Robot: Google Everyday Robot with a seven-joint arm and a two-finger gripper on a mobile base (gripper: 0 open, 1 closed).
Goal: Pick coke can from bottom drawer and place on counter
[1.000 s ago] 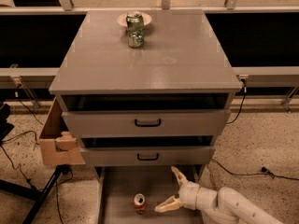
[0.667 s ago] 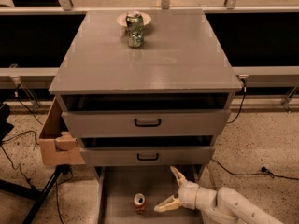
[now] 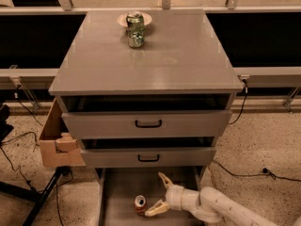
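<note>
Grey drawer cabinet, front view. The coke can (image 3: 140, 205) stands upright on the floor of the open bottom drawer (image 3: 117, 192), toward its near end. The gripper (image 3: 156, 195) hangs low over the drawer just right of the can, its jaws spread wide and holding nothing; the lower one lies close beside the can's base. On the table (image 3: 155, 65) above, a green can (image 3: 136, 29) stands near the far edge, in front of a small plate (image 3: 121, 19). A cardboard box (image 3: 51, 142) sits left of the cabinet.

Cream claw (image 3: 153, 194), lower right — white arm (image 3: 212, 206)
</note>
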